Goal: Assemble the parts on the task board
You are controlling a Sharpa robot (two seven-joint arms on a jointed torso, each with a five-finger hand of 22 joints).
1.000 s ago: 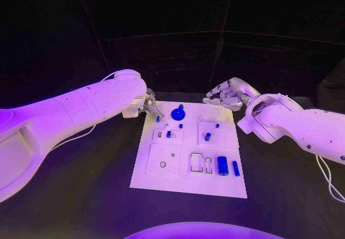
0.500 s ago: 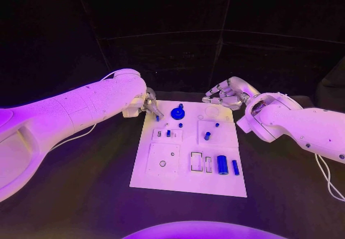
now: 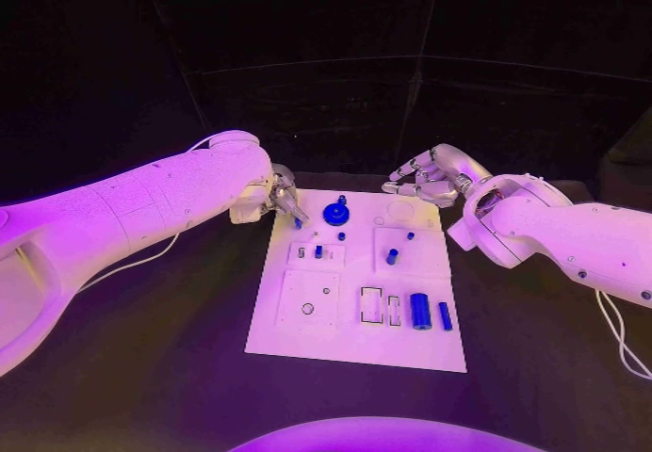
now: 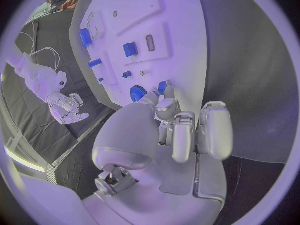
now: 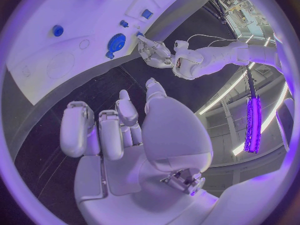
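Observation:
The white task board [image 3: 340, 339] lies in the middle of the black table. My left hand [image 3: 282, 200] hovers at the board's far left corner and pinches a small blue peg [image 3: 298, 222] at its fingertips; the peg [image 4: 164, 87] sits beside the blue gear [image 4: 137, 93]. That gear [image 3: 335, 215] stands at the board's far edge. My right hand [image 3: 425, 179] hangs above the board's far right corner, fingers apart and holding nothing. The right wrist view shows the same hand [image 5: 119, 130] over the dark table beside the board [image 5: 37, 65].
A thick blue cylinder [image 3: 420, 312] and a slim blue rod [image 3: 446, 318] lie at the board's near right. Small blue pegs [image 3: 391, 257] [image 3: 318, 252] stand around mid-board. Open rectangular slots [image 3: 371, 306] and a round hole [image 3: 307, 309] sit near the middle.

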